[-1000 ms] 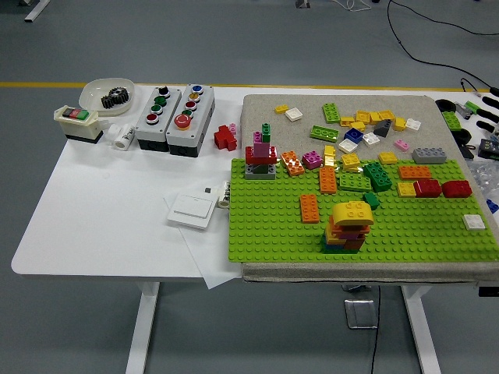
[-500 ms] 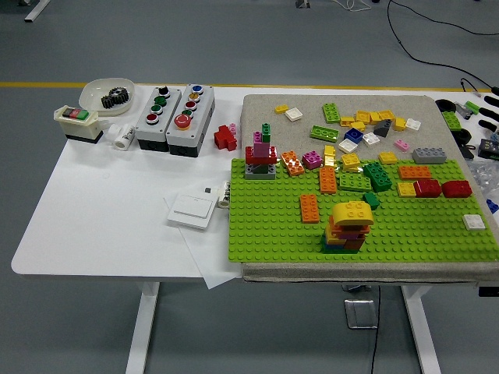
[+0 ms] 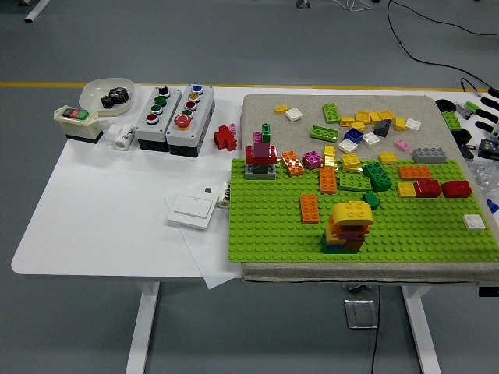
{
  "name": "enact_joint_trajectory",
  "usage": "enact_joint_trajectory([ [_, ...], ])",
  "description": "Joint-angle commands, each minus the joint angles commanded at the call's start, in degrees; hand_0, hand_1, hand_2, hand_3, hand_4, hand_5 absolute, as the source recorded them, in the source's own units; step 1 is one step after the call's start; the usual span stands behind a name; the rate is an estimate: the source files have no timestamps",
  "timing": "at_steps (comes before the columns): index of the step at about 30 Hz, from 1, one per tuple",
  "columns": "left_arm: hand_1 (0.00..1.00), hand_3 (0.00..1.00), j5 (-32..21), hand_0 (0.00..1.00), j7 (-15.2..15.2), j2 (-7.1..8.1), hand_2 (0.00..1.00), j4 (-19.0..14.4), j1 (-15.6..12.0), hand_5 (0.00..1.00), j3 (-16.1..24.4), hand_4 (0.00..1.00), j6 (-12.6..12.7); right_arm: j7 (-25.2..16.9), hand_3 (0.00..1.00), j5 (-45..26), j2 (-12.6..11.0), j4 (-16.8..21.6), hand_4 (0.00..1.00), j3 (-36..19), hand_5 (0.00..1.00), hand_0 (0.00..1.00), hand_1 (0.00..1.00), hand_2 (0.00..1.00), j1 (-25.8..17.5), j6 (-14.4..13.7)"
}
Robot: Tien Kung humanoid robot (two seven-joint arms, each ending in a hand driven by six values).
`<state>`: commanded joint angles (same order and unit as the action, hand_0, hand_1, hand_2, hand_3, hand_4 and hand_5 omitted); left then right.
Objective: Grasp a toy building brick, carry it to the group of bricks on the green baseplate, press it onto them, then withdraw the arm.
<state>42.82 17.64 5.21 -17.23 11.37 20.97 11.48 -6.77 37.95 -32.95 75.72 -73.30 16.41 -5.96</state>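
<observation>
Green baseplate (image 3: 273, 234): one yellow-topped brick stack (image 3: 348, 227), one orange brick (image 3: 309, 208) beside; no robot hand visible.

No text, label, brand or number can be read anywhere. The two button boxes (image 3: 173, 110) carry coloured buttons, but any lettering beside them is too small to make out. The switch (image 3: 76, 123) at the table's left has a red and a green key with no legible marks. The white wall switch (image 3: 191, 210) is blank. The bricks on the baseplate (image 3: 273, 234) show only studs; any maker's stamp on them is too fine to tell.
</observation>
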Motion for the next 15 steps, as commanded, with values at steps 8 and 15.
enact_joint_trajectory([
  [8, 0.769, 0.585, -0.1, 0.756, 0.0, -0.04, 0.726, 0.0, -0.1, 0.662, -0.1, 0.645, 0.0, 0.0, 0.798, 0.0, 0.0, 0.0, 0.998, 0.1, 0.830, 0.818, 0.788, 0.802, 0.0, 0.0],
  [15, 0.769, 0.585, 0.0, 0.756, 0.1, -0.05, 0.727, 0.0, -0.4, 0.664, -0.1, 0.645, 0.1, 0.0, 0.797, 0.0, -0.1, 0.1, 0.998, 0.4, 0.830, 0.818, 0.788, 0.802, 0.0, 0.0],
])
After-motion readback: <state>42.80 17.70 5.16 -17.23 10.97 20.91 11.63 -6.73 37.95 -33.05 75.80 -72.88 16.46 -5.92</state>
